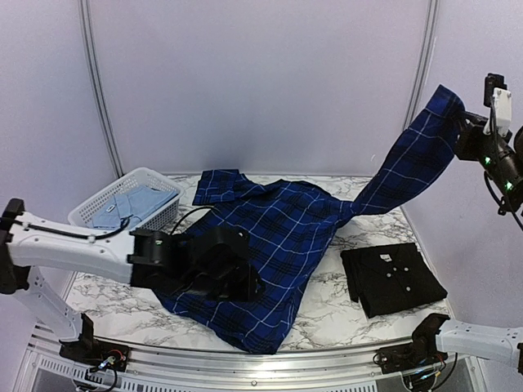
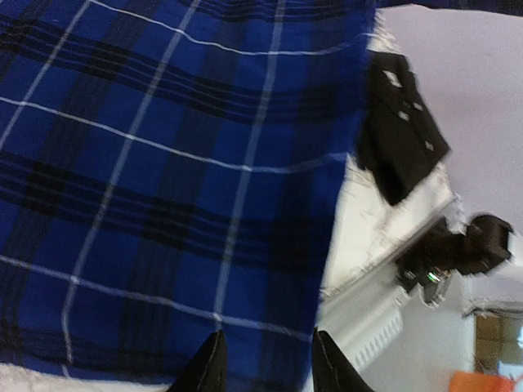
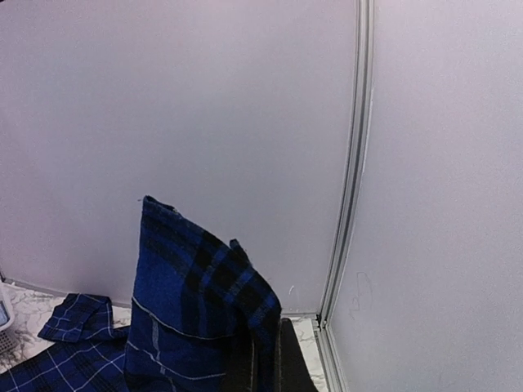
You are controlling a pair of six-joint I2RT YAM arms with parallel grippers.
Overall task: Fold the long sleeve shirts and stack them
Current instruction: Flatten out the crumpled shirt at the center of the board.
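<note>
Plaid shirt (image 1: 270, 237) lies mid-counter (image 1: 327, 304), long axis running lower left to upper right. I read right end effector (image 1: 467, 129) clenched on its raised sleeve (image 1: 409, 163), left end effector (image 2: 265, 371) released over the cloth.

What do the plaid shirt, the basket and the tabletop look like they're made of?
The plaid shirt: woven cloth, likely cotton or flannel, matte; it drapes and creases softly where the sleeve hangs. The basket: white moulded plastic, judging by its rigid, even lattice walls. The tabletop: white marble look with grey veins, smooth; real stone or printed laminate cannot be told.
</note>
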